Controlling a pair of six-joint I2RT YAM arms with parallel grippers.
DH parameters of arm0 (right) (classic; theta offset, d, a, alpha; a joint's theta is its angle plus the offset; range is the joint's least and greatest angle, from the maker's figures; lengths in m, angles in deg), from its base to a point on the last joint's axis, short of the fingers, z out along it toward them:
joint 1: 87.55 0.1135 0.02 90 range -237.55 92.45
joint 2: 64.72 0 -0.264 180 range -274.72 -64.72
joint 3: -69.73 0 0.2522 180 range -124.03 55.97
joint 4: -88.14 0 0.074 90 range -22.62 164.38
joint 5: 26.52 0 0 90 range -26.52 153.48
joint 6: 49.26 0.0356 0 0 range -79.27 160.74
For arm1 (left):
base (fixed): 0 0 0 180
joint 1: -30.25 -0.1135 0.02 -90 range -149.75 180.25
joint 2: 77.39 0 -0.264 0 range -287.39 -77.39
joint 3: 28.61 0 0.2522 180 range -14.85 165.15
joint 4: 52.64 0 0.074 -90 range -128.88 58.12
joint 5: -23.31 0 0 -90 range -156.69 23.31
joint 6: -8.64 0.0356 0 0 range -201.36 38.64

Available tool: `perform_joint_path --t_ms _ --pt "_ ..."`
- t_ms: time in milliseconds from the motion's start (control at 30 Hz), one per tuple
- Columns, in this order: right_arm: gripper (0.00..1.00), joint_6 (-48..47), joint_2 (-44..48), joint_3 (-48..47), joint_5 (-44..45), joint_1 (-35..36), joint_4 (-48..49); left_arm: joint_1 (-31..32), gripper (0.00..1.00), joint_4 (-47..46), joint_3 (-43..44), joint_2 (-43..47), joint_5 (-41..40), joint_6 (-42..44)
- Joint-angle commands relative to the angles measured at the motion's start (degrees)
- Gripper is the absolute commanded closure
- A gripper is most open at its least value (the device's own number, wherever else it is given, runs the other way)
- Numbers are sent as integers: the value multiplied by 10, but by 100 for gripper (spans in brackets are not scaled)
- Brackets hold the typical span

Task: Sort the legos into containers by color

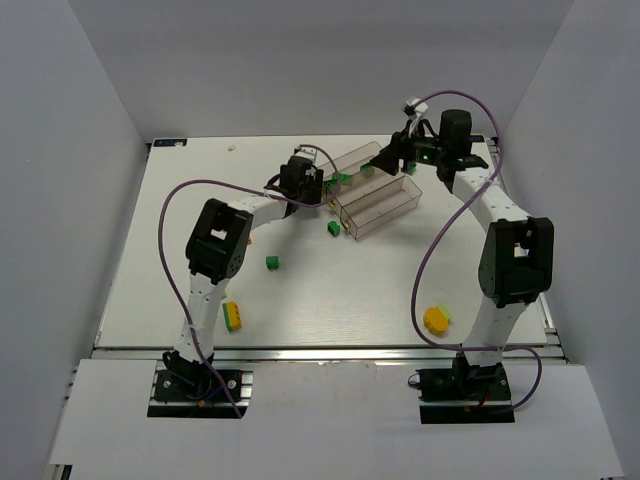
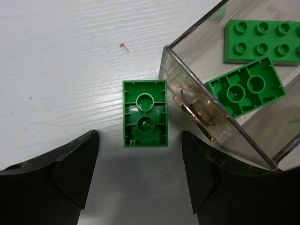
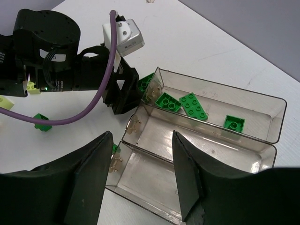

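Left pincer (image 2: 139, 140): released, flanking upturned green lego (image 2: 145, 113) on table (image 2: 56, 56), 9 o'clock of tray (image 2: 197, 93) corner.
Right pincer (image 3: 143, 140): released, empty, above tray.
Tray: green legos (image 3: 168, 101) in 12 o'clock trough.

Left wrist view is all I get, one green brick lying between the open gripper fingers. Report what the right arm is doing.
Observer: The right gripper hovers open and empty above the tray.
Operator: Count the bricks in the green trough.
Observer: Three green bricks; the other two troughs show none.
Operator: List the loose bricks elsewhere.
Observer: Two loose green bricks mid-table; four yellowish bricks nearer the arm bases.
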State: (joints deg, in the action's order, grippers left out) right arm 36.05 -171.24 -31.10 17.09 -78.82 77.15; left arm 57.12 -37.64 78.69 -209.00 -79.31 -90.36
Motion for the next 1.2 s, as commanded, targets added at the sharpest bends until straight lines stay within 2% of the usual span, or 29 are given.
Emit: perform_joint_path --t_ms 0,233,367,733,900,1167 --pt "41 6 32 4 -12 -6 8 2 20 6 30 -5 -6 7" --pt "41 6 36 12 -14 -10 9 2 21 30 68 -27 -14 11" --pt "41 6 39 16 -14 -12 9 2 26 32 71 -27 -19 11" --pt "41 8 40 19 -18 -13 11 0 72 18 22 5 -25 12" --pt "42 -6 46 30 -12 -13 1 -5 83 2 -27 41 -4 7" --pt "44 -60 65 65 -10 -13 -27 -10 88 -31 -92 153 76 -15"
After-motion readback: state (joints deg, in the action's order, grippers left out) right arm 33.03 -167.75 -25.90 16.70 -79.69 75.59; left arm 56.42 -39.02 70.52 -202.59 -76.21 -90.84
